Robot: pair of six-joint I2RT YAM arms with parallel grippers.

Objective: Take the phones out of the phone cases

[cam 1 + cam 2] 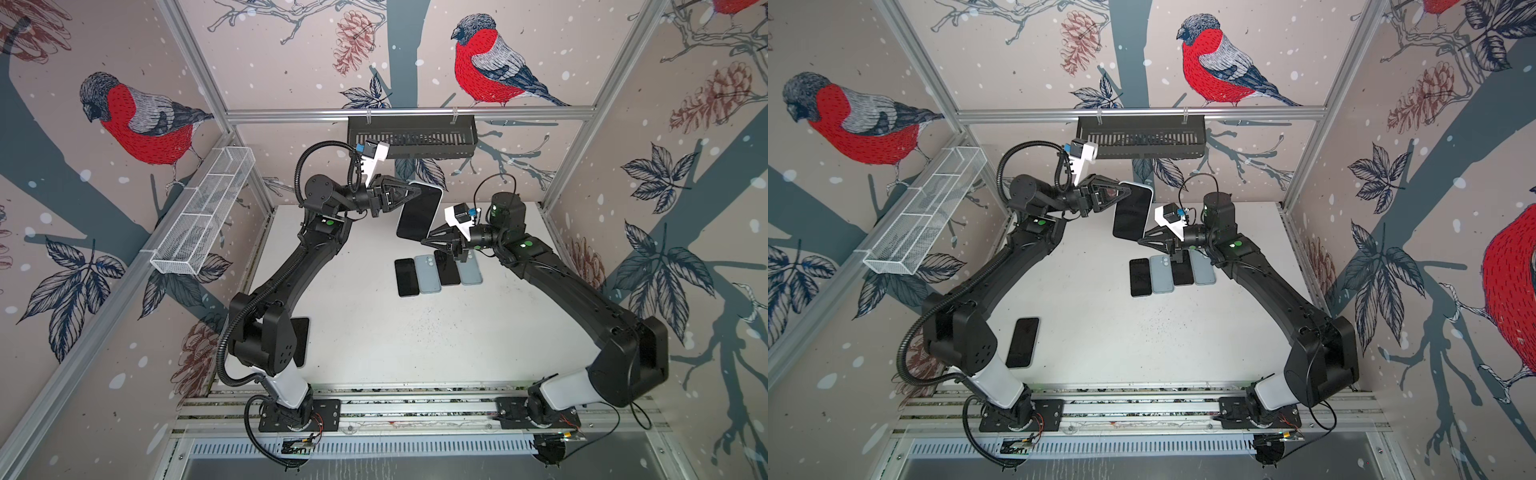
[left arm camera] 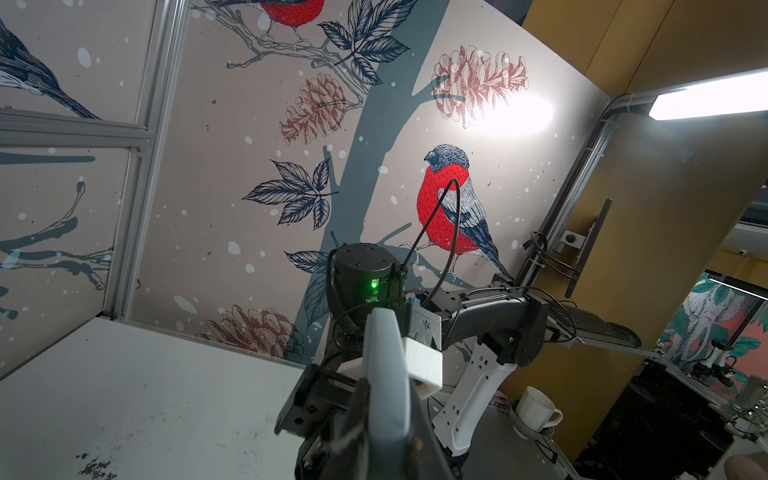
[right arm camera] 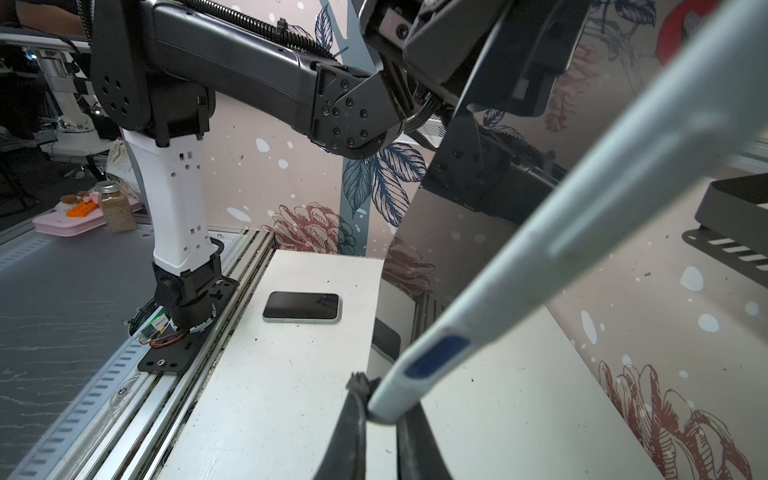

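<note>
The phone (image 1: pixel 419 216) (image 1: pixel 1132 218) hangs above the table's back half, dark screen up, inside its pale blue phone case (image 1: pixel 436 189) (image 2: pixel 384 365) (image 3: pixel 582 208). Coming in from the left, my left gripper (image 1: pixel 417 192) (image 1: pixel 1128 189) (image 2: pixel 382 415) is shut on the case's far end. From the right, my right gripper (image 1: pixel 424 241) (image 1: pixel 1140 240) (image 3: pixel 384 409) is shut on the case's near lower corner, just beside a blue side button (image 3: pixel 436 357). The case's back is hidden in both top views.
Under the held phone lies a row of dark phones (image 1: pixel 405 277) and pale blue cases (image 1: pixel 428 274) on the white table (image 1: pixel 374 332). Another phone (image 1: pixel 1022 343) (image 3: pixel 302 306) lies near the left arm's base. A black basket (image 1: pixel 411 137) and a white mesh basket (image 1: pixel 203 212) hang on the walls.
</note>
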